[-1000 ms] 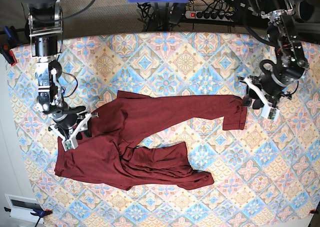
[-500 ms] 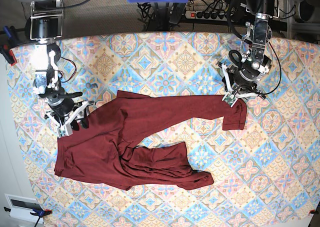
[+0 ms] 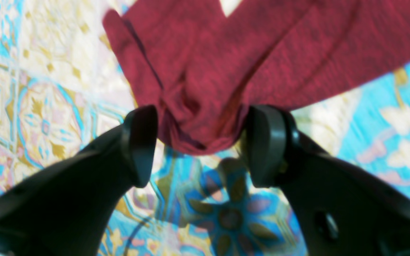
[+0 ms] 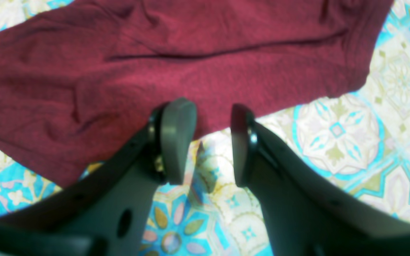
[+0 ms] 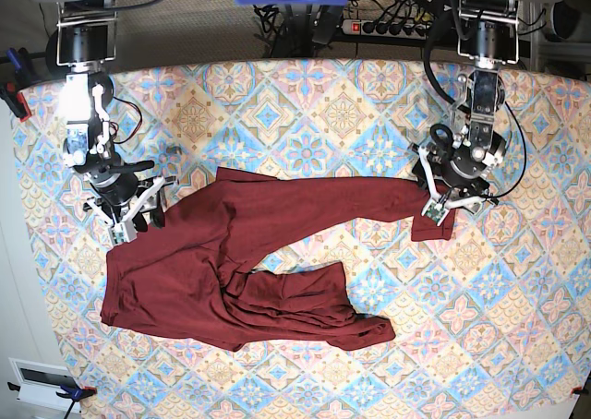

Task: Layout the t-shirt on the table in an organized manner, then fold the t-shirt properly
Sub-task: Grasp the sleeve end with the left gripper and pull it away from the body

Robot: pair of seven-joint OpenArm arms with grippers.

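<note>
the left gripper (image 3: 198, 142) has moved onto the t-shirt (image 5: 277, 244) sleeve, jaws spread around bunched fabric, not pinching yet. the right gripper (image 4: 208, 142) stays parted, empty. expect a sleeve pull next.

The plain dark maroon jersey t-shirt (image 5: 249, 253) is one unbroken burgundy, with no print or mark; up close it reads as a slightly brighter wine red. The table's pastel tile-pattern cloth (image 5: 314, 114) repeats diamonds and floral medallions in sky blue, soft pink, cream and ochre-gold. A medallion seen close has olive-gold and mauve petals with a pinkish-mauve centre.
</note>
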